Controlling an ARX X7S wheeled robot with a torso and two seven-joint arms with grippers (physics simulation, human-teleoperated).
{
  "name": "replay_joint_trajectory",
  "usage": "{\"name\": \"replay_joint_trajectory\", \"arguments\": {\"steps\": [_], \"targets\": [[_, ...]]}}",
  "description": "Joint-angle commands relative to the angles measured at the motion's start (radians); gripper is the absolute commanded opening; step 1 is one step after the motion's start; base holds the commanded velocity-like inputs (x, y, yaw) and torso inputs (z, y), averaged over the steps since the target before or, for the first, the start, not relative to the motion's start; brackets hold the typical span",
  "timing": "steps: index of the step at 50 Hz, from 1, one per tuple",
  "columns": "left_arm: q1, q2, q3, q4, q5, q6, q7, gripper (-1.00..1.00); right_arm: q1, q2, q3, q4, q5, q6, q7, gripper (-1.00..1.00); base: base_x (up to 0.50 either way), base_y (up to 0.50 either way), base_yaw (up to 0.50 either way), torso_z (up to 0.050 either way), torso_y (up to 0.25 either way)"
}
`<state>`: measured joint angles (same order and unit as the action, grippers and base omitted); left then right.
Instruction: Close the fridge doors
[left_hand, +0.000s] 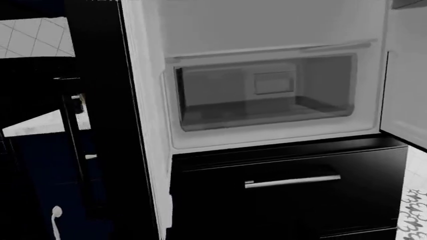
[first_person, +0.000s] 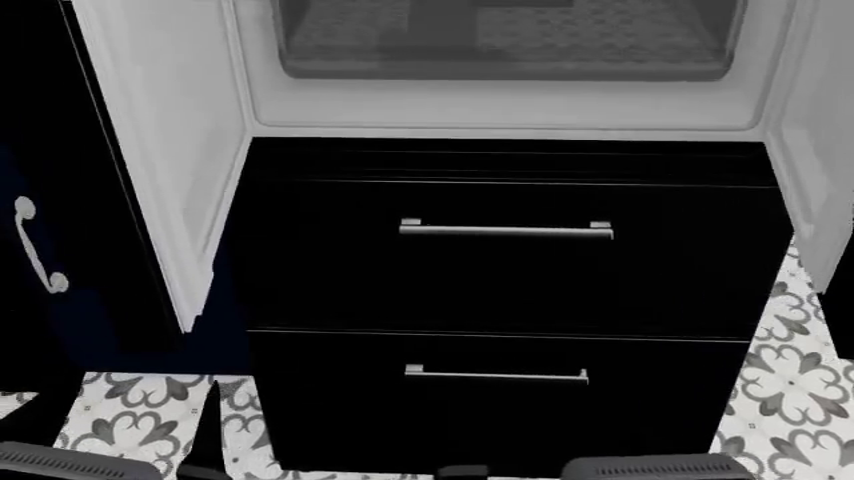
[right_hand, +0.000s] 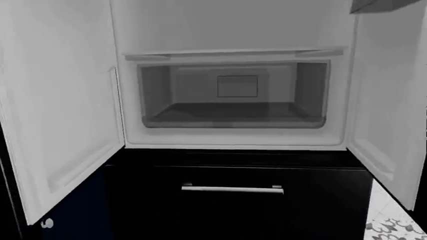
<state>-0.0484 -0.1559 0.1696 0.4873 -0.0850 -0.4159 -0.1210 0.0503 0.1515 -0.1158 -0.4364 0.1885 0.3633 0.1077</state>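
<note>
Both fridge doors stand open, swung out toward me. In the head view the left door (first_person: 158, 150) shows its white lining and the right door (first_person: 817, 130) stands at the far right edge. The right wrist view faces the fridge head-on, with the left door (right_hand: 60, 110) and the right door (right_hand: 390, 100) spread to either side. The left wrist view catches the left door (left_hand: 100, 100) almost edge-on, glossy black outside, with its vertical black bar handle (left_hand: 72, 135), and a strip of the right door (left_hand: 408, 70). Neither gripper shows in either wrist view.
A clear bin (right_hand: 233, 97) sits in the white fridge interior. Below it are two black drawers with silver bar handles (first_person: 507, 230) (first_person: 497, 377). A navy cabinet with a cream handle (first_person: 36, 248) stands left of the fridge. Patterned floor tiles (first_person: 787, 390) flank it. Grey arm parts (first_person: 60, 463) edge the bottom.
</note>
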Motion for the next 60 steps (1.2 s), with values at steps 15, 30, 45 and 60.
{"name": "replay_joint_trajectory", "arguments": {"steps": [15, 30, 45, 60], "targets": [[-0.003, -0.014, 0.010, 0.001, -0.015, -0.006, -0.025, 1.00, 0.007, 0.013, -0.020, 0.014, 0.016, -0.012, 0.017, 1.00, 0.00, 0.50, 0.00, 0.000, 0.000], [-0.006, -0.017, 0.008, -0.005, -0.031, -0.004, -0.039, 1.00, 0.016, 0.021, -0.026, 0.009, 0.027, 0.007, 0.034, 1.00, 0.00, 0.50, 0.00, 0.000, 0.000], [-0.008, -0.025, 0.008, -0.006, -0.043, 0.000, -0.050, 1.00, 0.018, 0.030, -0.041, 0.025, 0.035, -0.006, 0.033, 1.00, 0.00, 0.50, 0.00, 0.000, 0.000], [-0.007, -0.031, 0.017, -0.004, -0.045, 0.004, -0.064, 1.00, 0.015, 0.045, -0.059, 0.040, 0.045, -0.040, 0.015, 1.00, 0.01, 0.50, 0.00, 0.000, 0.000]]}}
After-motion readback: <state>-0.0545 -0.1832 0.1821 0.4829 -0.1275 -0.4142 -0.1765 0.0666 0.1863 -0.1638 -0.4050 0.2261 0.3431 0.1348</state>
